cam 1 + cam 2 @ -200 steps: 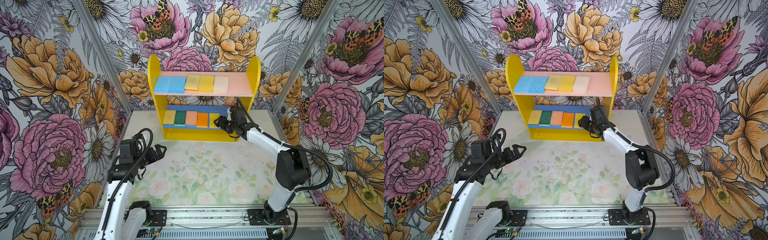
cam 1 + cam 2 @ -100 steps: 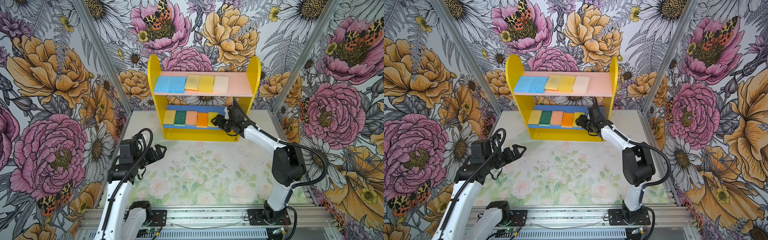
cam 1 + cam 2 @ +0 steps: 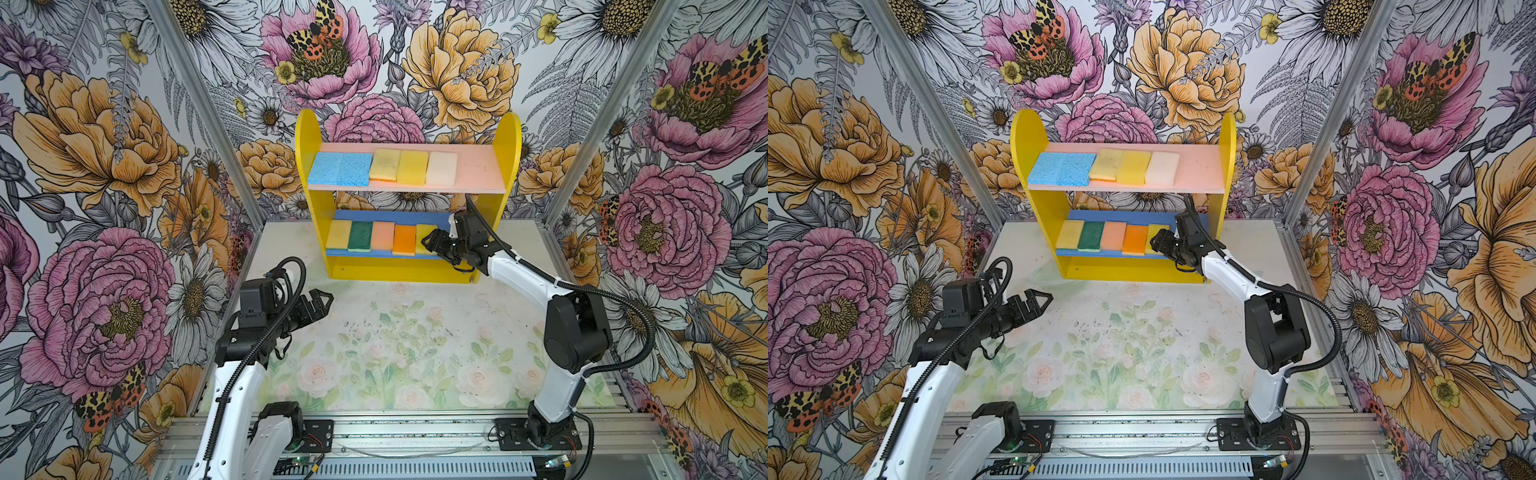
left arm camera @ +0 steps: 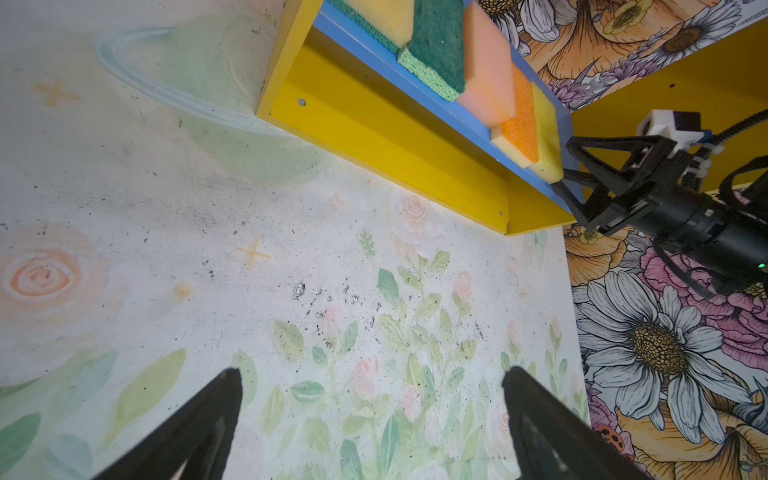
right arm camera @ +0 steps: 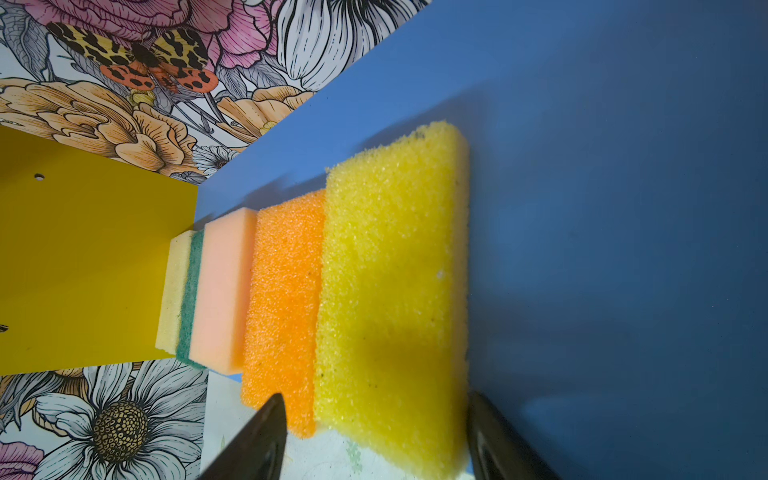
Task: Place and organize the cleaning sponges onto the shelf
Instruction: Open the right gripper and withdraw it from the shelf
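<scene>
Behind right pincer [image 3: 436,250], yellow sponge [image 3: 423,230] partly hidden

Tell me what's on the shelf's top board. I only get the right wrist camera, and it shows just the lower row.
Observer: Five lie side by side on the pink top board: two blue sponges, two yellow sponges and one cream sponge.
Operator: Any sponges left on the table?
Observer: No sponge shows on the table in both top views.
Operator: Where's the left claw?
Observer: The left claw hangs open over the table's left side, short of the shelf, holding nothing.
</scene>
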`<state>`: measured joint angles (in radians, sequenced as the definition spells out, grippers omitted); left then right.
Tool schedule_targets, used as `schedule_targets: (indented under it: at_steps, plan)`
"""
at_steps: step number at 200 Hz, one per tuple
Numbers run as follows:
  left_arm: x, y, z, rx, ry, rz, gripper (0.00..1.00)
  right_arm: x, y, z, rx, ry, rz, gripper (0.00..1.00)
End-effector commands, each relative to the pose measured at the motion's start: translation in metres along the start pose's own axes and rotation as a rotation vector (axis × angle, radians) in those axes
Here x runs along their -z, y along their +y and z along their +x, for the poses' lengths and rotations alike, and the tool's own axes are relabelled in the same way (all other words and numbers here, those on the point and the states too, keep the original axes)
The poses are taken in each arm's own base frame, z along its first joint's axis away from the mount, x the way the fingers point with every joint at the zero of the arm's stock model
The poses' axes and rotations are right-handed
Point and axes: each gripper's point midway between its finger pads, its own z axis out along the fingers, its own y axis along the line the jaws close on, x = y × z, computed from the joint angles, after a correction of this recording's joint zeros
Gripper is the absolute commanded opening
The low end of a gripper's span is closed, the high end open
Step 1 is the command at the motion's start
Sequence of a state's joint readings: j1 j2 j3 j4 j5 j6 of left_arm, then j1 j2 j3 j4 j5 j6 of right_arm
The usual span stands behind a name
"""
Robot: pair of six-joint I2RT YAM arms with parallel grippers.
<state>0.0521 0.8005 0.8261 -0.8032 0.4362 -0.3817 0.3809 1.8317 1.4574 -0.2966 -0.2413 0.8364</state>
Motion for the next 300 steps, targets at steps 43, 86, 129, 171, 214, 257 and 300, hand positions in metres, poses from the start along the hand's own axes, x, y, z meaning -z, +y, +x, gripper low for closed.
schedule_targets:
  at_steps: [43,86,129,171,214,257,300]
  plan:
    - [-0.002,-0.006,-0.001,-0.033,-0.004,0.031,0.99,0.01,0.0,-0.002,0.023,-0.014,0.003,0.71]
    - [-0.002,-0.007,0.0,-0.035,-0.002,0.033,0.99,0.02,-0.001,-0.003,0.028,-0.02,0.004,0.72]
    - [-0.002,-0.009,0.001,-0.04,0.0,0.038,0.99,0.033,0.009,-0.001,0.033,-0.024,-0.022,0.72]
    - [-0.002,-0.011,0.002,-0.046,0.001,0.042,0.99,0.047,0.021,0.002,0.04,-0.019,-0.065,0.73]
    - [-0.003,-0.011,0.003,-0.047,0.005,0.042,0.99,0.057,0.04,0.012,0.055,0.026,-0.144,0.73]
    - [-0.004,-0.011,0.004,-0.045,0.015,0.041,0.99,0.069,0.059,0.034,0.097,0.097,-0.232,0.74]
    - [-0.005,-0.01,0.004,-0.044,0.017,0.042,0.99,0.087,0.072,0.066,0.161,0.215,-0.29,0.74]
